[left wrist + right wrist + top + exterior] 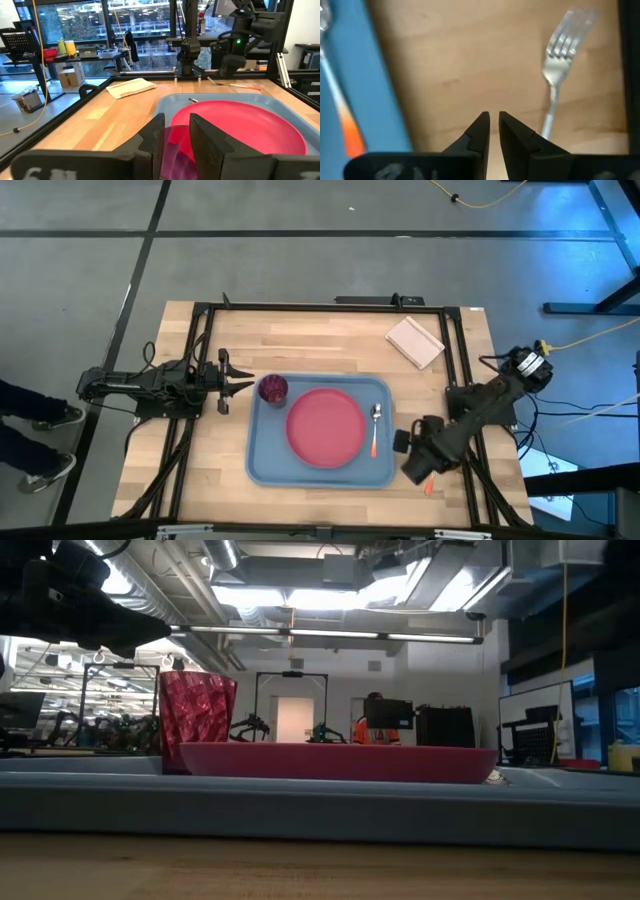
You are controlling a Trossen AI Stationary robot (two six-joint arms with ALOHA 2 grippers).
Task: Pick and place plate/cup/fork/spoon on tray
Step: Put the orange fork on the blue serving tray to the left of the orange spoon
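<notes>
The light-blue tray (262, 465) lies mid-table. On it stand the pink-red plate (326, 427), the maroon cup (273, 388) in its far left corner, and the spoon (376, 430) along the plate's right side. The cup (198, 720) and plate (335, 762) also show in the low view. The fork (555, 75) lies on the wood right of the tray; in the high view only its orange handle end (428, 487) shows under my right arm. My left gripper (245, 385) is just left of the cup, fingers nearly together, empty. My right gripper (494, 120) hovers shut between tray and fork.
A pale beige pad (415, 342) lies at the far right of the table. A black frame rail (320, 308) runs around the work area. Bare wood lies between the tray and the far rail. A person's legs show at the high view's left edge (30, 420).
</notes>
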